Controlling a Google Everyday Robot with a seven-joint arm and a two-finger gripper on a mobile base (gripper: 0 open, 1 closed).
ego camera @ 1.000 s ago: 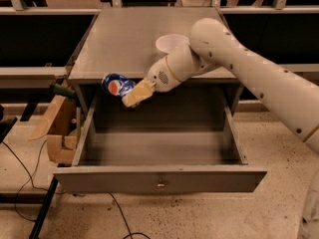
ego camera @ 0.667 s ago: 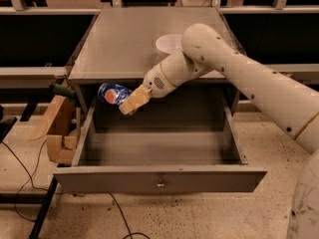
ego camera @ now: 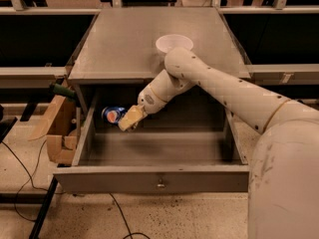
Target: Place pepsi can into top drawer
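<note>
The can (ego camera: pixel 112 115) is a small blue drink can lying on its side, its round red, white and blue logo turned towards the camera and a pale silver end just showing at its left. It sits low inside the open drawer (ego camera: pixel 109 180), in the back left part, close to the left wall and under the front edge of the tabletop (ego camera: pixel 129 44); whether it touches the drawer floor cannot be told. The gripper (ego camera: pixel 125 123) is opening around the can from its right side, its tan fingers (ego camera: pixel 133 116) angled down and to the left and covering the can's right end. The pale arm (ego camera: pixel 219 88) reaches in from the lower right, crosses over the drawer's right half and bends down past the tabletop edge into the drawer, hiding part of the back wall. The drawer is pulled well out, its flat grey front panel nearest the camera with a small metal knob (ego camera: pixel 160 185) at its centre, and its grey floor shows bare in front of the can. On the tabletop a white bowl (ego camera: pixel 174 40) stands upright near the front edge, just behind the arm's elbow and partly hidden by it. To the left of the drawer stands an open cardboard box (ego camera: pixel 59 133), touching or just beside the cabinet. A dark cable (ego camera: pixel 20 168) runs across the speckled floor (ego camera: pixel 149 218) below.
</note>
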